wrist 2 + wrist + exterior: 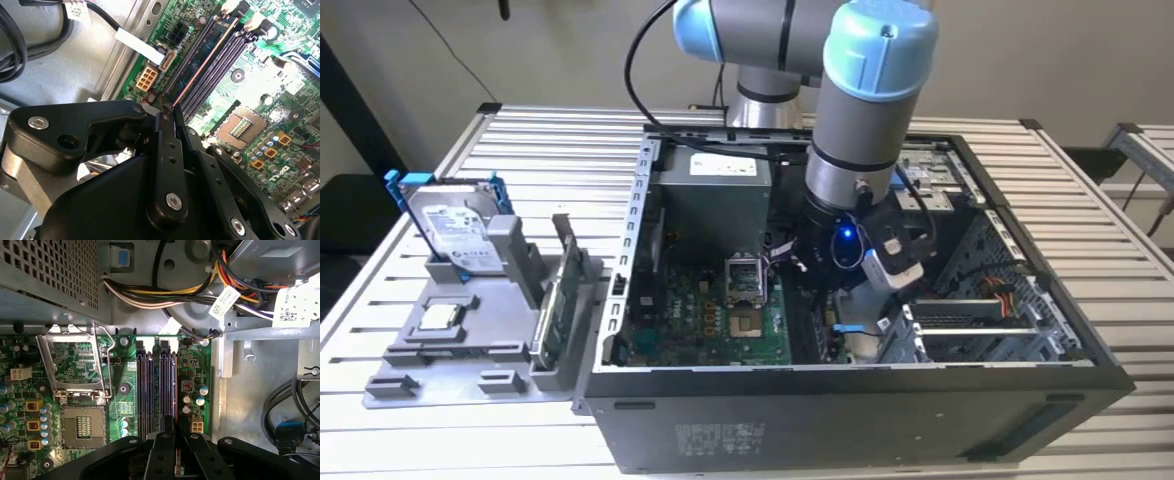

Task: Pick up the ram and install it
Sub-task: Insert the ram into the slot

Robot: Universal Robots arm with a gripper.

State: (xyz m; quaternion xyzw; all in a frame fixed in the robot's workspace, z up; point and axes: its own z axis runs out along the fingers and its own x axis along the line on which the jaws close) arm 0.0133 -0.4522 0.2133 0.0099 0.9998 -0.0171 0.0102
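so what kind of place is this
Likely a robotics lab bench for PC assembly: an open computer case on a slatted metal table, with a grey fixture holding a hard drive and other parts beside it.

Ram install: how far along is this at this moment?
Done: the ram is inside the computer case, down at the motherboard's memory slots. In hand: the gripper is closed on the middle of the ram, which lies along one slot. Left: I cannot tell if it is fully seated, and the gripper has not let go.
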